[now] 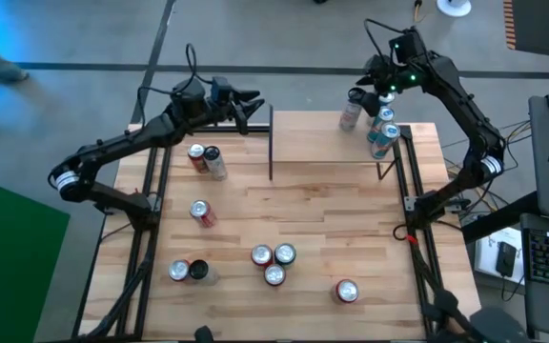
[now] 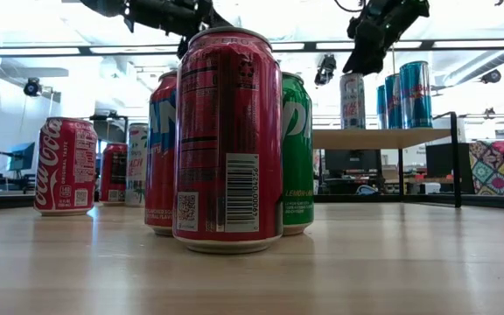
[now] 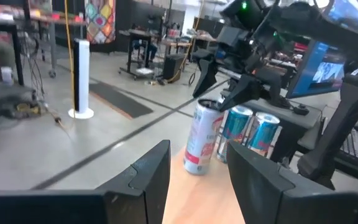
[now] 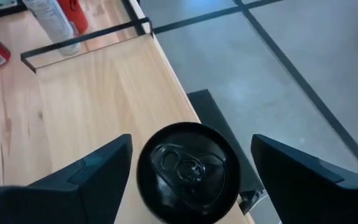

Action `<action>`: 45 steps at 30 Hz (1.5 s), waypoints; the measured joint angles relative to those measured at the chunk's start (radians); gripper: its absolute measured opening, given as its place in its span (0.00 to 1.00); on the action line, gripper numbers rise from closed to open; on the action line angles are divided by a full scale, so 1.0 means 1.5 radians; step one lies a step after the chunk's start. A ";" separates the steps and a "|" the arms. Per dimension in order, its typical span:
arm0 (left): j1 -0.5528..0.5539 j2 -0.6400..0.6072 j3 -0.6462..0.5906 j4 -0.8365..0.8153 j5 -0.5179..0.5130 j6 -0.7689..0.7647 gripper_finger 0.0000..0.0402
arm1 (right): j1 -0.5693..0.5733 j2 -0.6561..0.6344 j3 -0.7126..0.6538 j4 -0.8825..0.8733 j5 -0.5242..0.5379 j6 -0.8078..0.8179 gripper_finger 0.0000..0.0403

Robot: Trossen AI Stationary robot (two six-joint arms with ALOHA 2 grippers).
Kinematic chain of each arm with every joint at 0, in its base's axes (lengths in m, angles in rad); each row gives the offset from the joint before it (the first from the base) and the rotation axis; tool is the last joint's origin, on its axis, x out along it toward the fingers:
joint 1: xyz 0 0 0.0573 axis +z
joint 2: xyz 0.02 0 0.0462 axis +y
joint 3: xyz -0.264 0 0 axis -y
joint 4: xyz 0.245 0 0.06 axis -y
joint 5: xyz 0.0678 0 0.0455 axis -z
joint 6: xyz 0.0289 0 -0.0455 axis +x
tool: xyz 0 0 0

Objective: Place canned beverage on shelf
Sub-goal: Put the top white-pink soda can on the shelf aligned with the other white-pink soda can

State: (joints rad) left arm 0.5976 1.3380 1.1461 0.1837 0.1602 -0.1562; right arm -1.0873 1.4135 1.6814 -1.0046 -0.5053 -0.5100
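Observation:
The shelf [image 1: 332, 138] is a light-wood board at the table's far side. A white-and-pink can [image 3: 201, 140] with a black top [image 4: 188, 171] stands upright on the shelf's far right corner, beside three blue cans [image 1: 382, 129]. My right gripper [image 3: 219, 87] hangs open just over that can. Its fingers [image 4: 98, 168] stand on either side of the can top with a gap on each side. My left gripper [image 1: 251, 107] is open and holds nothing, level by the shelf's far left corner.
Several more cans stand on the tabletop: a pair [image 1: 206, 160] and a single one [image 1: 201, 211] at the left, a cluster of three [image 1: 273, 262] near the middle, others [image 1: 187, 272] [image 1: 347, 291] near the front. The shelf's black uprights [image 1: 271, 143] rise beside them.

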 joint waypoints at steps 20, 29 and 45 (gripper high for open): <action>-0.008 -0.181 -0.043 -0.431 -0.167 0.005 0.38 | 0.046 -0.107 0.000 0.171 -0.082 0.241 0.75; -0.008 -0.201 -0.131 -0.502 -0.101 0.012 0.62 | 0.126 -0.095 0.000 0.167 -0.068 0.271 0.75; 0.029 -0.125 -0.135 -0.639 -0.104 0.162 0.76 | 0.190 -0.090 -0.025 0.154 -0.027 0.279 0.75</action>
State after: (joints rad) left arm 0.6410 1.1502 0.9437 -0.7753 0.0041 0.0875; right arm -0.8023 1.2789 1.6433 -0.7738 -0.5457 -0.0908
